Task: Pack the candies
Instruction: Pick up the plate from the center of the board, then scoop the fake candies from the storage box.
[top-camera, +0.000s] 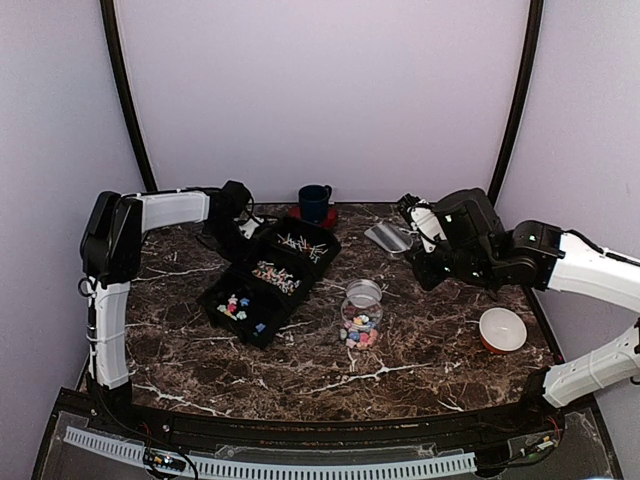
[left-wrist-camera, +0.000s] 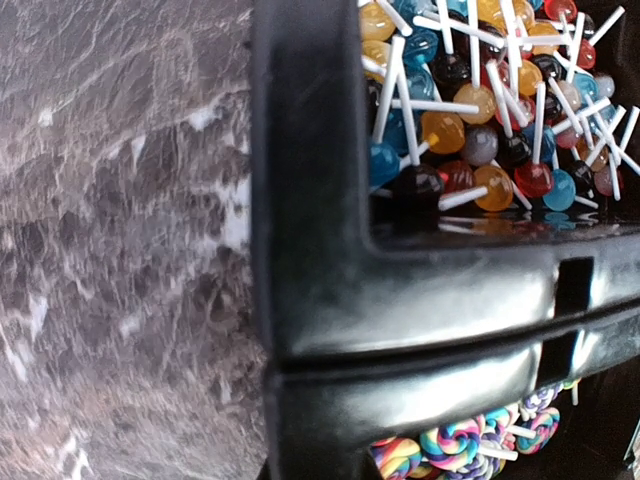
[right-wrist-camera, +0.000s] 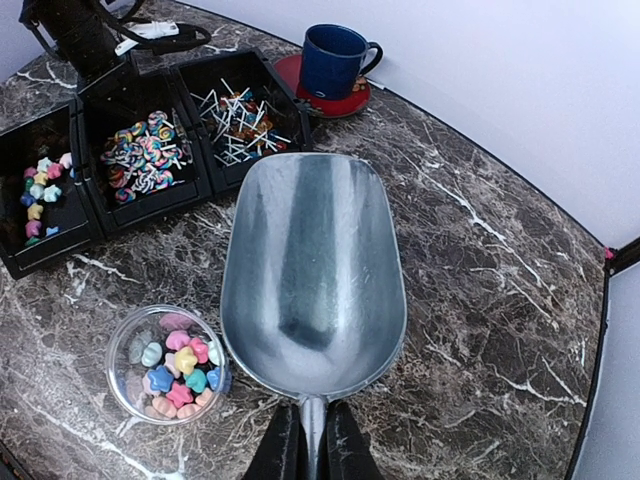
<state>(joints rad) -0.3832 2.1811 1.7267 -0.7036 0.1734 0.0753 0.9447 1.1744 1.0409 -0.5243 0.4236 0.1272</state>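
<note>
A clear jar stands mid-table, partly filled with small pastel candies. More of these candies lie in the near compartment of a black three-part tray. My right gripper is shut on the handle of an empty metal scoop, held above the table just right of the jar. In the top view the scoop is behind the jar. My left gripper is at the middle of the tray's long left side. Its fingers do not show in the left wrist view, which the tray rim fills.
The tray's middle compartment holds swirl lollipops and the far one round lollipops with white sticks. A blue mug on a red saucer stands at the back. A white bowl sits at the right.
</note>
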